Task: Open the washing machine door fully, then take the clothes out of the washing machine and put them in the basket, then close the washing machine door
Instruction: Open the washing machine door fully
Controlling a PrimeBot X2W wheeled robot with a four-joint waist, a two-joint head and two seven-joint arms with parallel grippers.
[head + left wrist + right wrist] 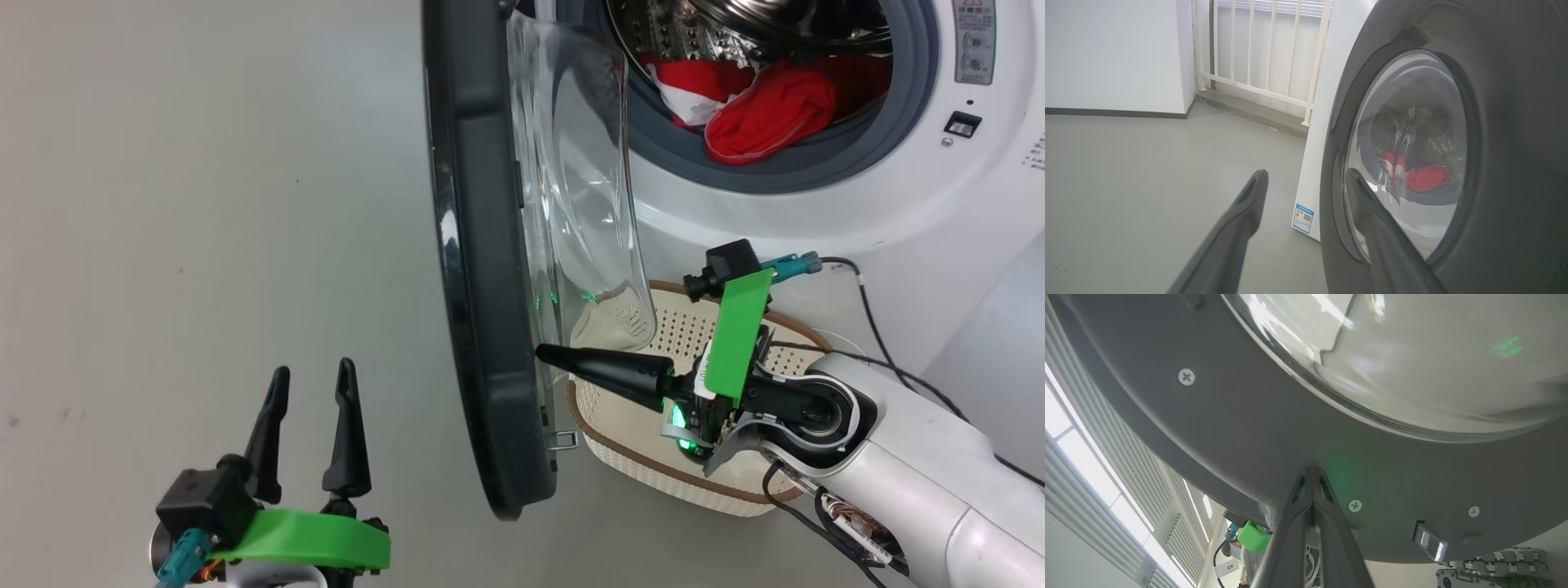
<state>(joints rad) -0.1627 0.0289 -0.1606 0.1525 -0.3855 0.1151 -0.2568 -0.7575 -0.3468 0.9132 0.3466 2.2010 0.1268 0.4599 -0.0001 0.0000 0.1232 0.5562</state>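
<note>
We found the washing machine door (482, 286) swung out and almost edge-on to the head camera, its top cut off by the frame. Its glass bowl (580, 188) bulged to the right, toward the washing machine (816, 220), whose upper front and far right side also ran out of the picture. The clothes (775, 110) lay inside the drum (694, 33), a red bundle with some white, sagging over the grey ring (784, 175). We could not tell how many pieces there were. From the left wrist they showed dimly through the glass.

The basket (653, 469) stood on the floor (204, 204) near the machine's front, just right of the door. The glass bowl covered its far left corner and the right arm (898, 441) covered much of its middle, so we could not make out its whole inside.

The right tool (540, 352) had its fingers pressed together on nothing. Its tip was at the door's inner rim below the glass, above the latch hook (563, 439). In the right wrist view the tip met the dark rim, though real contact was hard to judge.

The left tool (314, 369) hung over the floor at the near left, fingers spread and empty, apart from the door's outer face.
</note>
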